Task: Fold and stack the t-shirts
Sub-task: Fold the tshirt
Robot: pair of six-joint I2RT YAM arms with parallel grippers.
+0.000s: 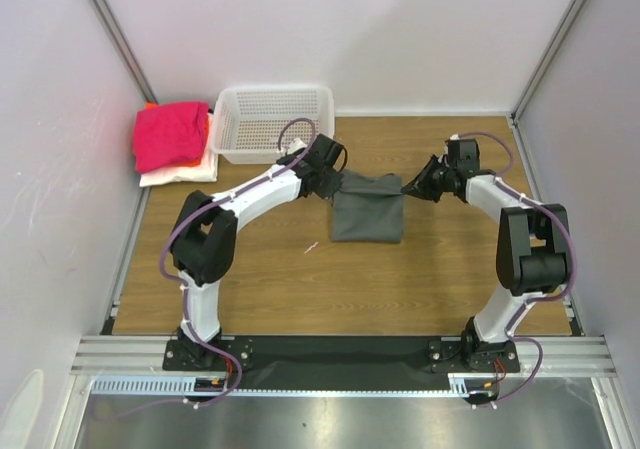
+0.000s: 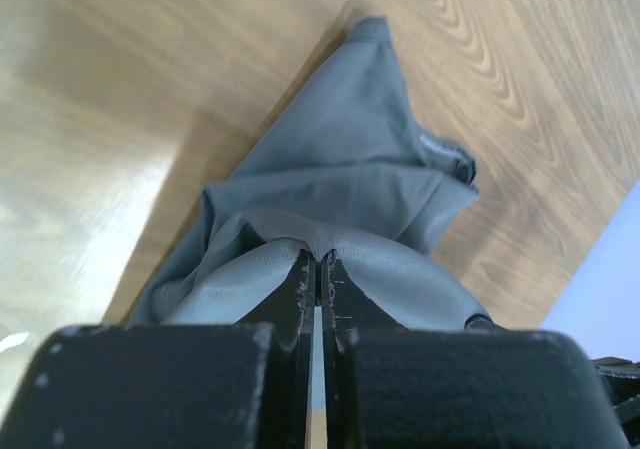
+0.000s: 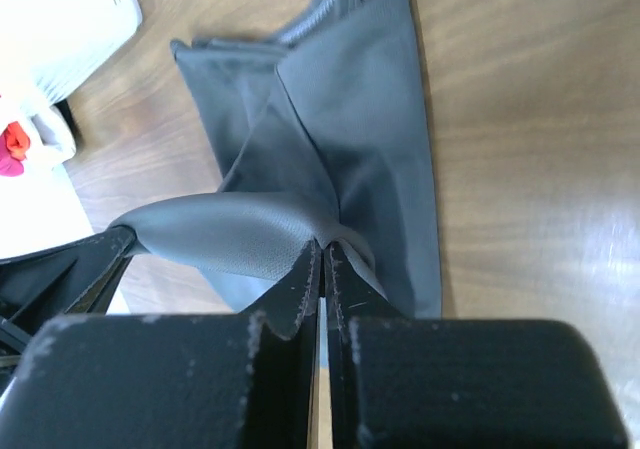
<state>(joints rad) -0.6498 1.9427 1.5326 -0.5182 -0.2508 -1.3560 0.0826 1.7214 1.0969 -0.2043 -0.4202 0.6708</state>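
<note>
Two corners of the grey shirt [image 1: 367, 219] are pinched. The left gripper [image 2: 318, 261] is clamped on the 11 o'clock one, the right gripper [image 3: 322, 247] on the 1 o'clock one. The shirt lies mid-table [image 1: 250, 279]. An uneven pull could slip a thin pinch and skew the fold. The pink shirt [image 1: 170, 134] waits at 10 o'clock.
</note>
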